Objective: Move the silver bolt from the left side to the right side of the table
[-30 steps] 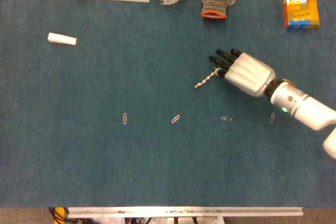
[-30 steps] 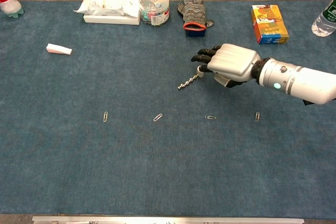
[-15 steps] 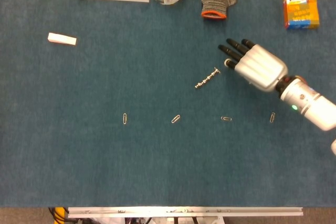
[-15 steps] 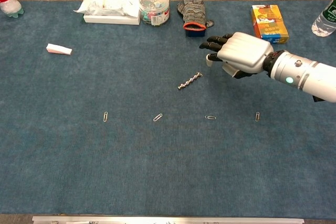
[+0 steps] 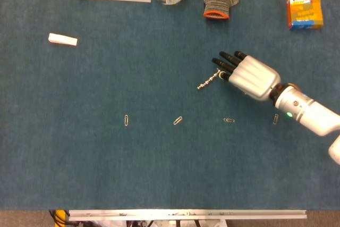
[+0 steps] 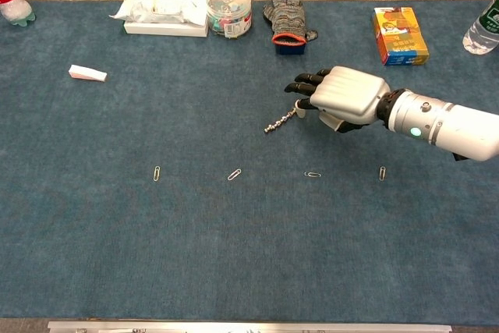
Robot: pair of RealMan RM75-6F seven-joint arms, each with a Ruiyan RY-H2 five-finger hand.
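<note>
Near the table [image 5: 106,174] centre, silver bolt [image 5: 209,81] lies flat on blue cloth, right robot hand [image 5: 245,73] fingertips at its head end, grip cannot tell; bare cloth to the right up to orange box [image 5: 304,1] and paperclips [image 5: 229,120].

R hand [image 5: 245,74]: silver-grey metallic shell over back of hand, ribbed into lengthwise ridges, glossy. Black fingers [image 5: 226,62] protrude from shell; thumb part seen in chest view has a pale tip. Black collar ring at wrist betw. shell and forearm. White cylindrical forearm [image 6: 452,127], smooth plastic/metal casing, w/ small lit green-cyan indicator dot nr wrist end. L arm/hand: not visible in either cam.
</note>
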